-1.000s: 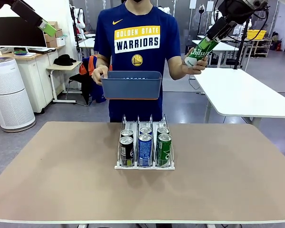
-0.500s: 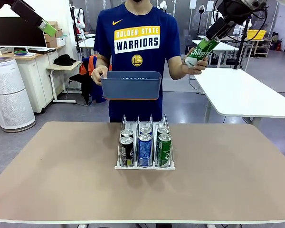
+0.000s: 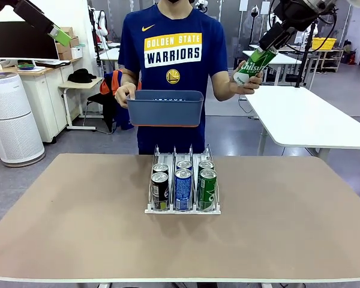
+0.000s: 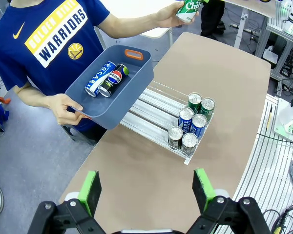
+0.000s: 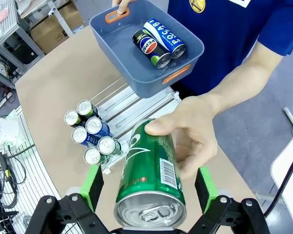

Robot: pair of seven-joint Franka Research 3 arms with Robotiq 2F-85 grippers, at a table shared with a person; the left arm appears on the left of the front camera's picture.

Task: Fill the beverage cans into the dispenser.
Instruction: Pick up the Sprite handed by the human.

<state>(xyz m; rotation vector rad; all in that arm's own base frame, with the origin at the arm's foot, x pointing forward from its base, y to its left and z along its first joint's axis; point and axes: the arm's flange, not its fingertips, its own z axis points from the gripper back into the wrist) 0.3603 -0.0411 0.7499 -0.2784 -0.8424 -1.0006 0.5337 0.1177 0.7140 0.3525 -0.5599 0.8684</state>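
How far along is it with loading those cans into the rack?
Roughly two thirds done. Six cans stand in the dispenser, two in each lane. In hand: the right gripper has its jaws around a green can that the person's hand also holds, up beside the table. Left: that can, plus a blue can and a black can lying in the tub.

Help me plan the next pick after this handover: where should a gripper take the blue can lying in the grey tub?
Probably across the blue can's round middle, from above through the tub's open top. It lies on its side beside the black can, so one finger needs the gap between them.
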